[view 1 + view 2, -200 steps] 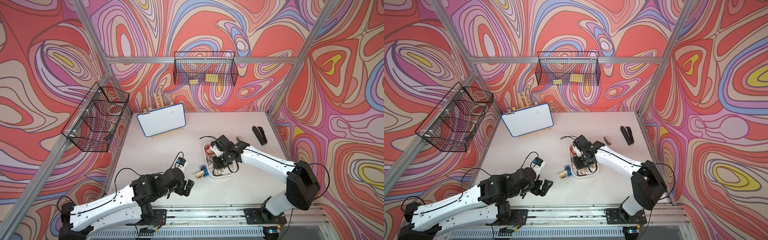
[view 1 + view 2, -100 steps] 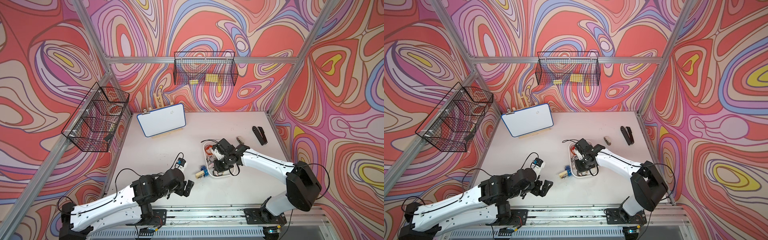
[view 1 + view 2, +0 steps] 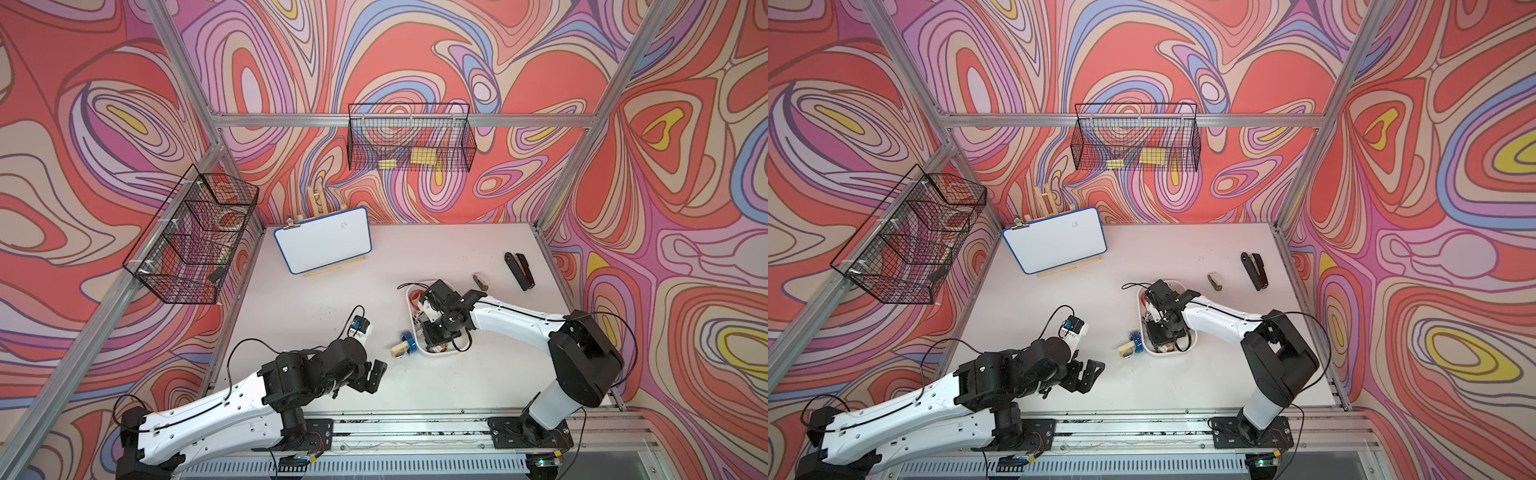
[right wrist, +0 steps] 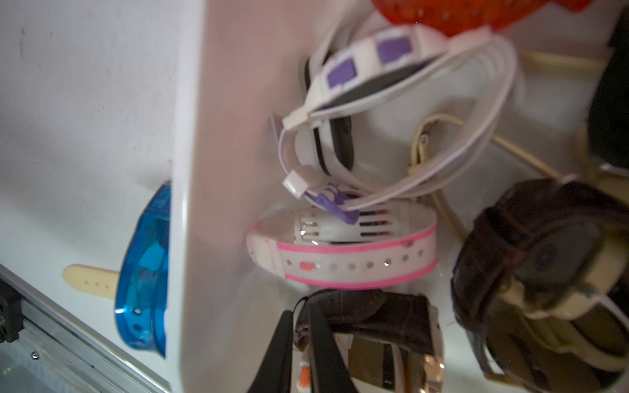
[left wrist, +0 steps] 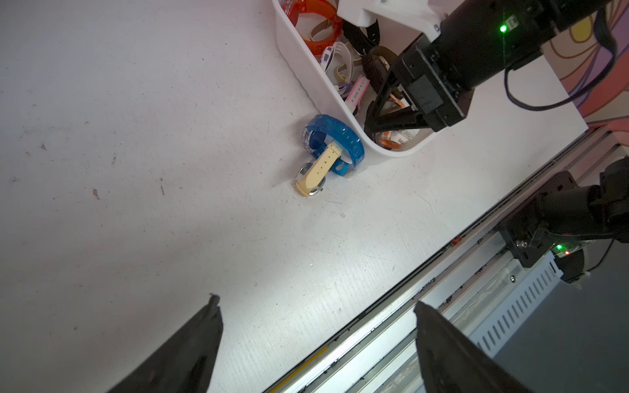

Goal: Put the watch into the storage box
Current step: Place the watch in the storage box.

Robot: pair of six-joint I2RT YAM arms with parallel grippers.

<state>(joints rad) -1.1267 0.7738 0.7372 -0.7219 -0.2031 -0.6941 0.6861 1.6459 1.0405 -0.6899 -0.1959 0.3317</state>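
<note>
The storage box [image 3: 410, 307] is a white tray right of the table's middle, holding several watches. My right gripper [image 3: 434, 336] reaches down into its near end. In the right wrist view its fingers [image 4: 301, 313] are shut on the strap end of a brown watch with a rose-gold case [image 4: 384, 316] that lies in the box [image 4: 218, 170]. A blue watch [image 5: 337, 139] and a cream watch [image 5: 318, 170] lie on the table against the box's outer wall [image 5: 306, 78]. My left gripper [image 3: 374, 376] hovers open and empty near the front edge, left of them.
A whiteboard [image 3: 324, 239] leans on a wooden stand at the back left. A black stapler [image 3: 519, 270] and a small grey object [image 3: 481, 281] lie at the right. Wire baskets hang on the left wall [image 3: 195, 237] and back wall [image 3: 411, 143]. A metal rail runs along the front.
My right gripper has moved toward the near end of the box and down among the watches. The left arm has stayed where it was.
</note>
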